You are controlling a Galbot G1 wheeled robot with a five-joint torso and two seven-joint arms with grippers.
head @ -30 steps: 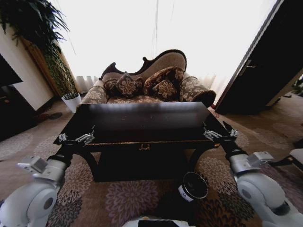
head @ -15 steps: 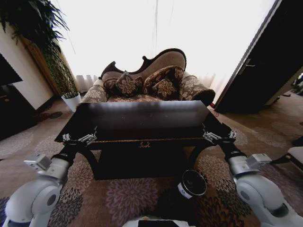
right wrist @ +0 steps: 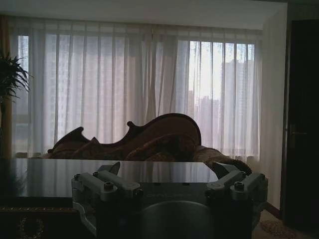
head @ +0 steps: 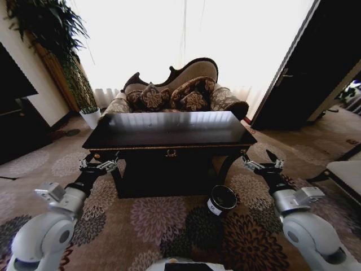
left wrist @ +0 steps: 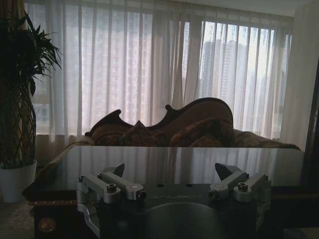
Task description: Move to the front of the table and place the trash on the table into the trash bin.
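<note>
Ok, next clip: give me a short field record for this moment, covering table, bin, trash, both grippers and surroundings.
table: dark glossy table ahead of the robot, gold ornament on its front
trash bin: black trash bin on the carpet by the table's front right leg
trash: none discernible on the tabletop
left gripper: left gripper open, held low before the table's left front corner
right gripper: right gripper open, low off the right front corner
behind table: patterned sofa, curtained window

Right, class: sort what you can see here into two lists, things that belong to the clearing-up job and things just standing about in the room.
Job:
- table
- trash bin, on the carpet in front of the table
- left gripper and right gripper, both open and empty

No trash can be made out on the tabletop.

Standing about:
- sofa
- potted plant
- curtains
- door
</note>
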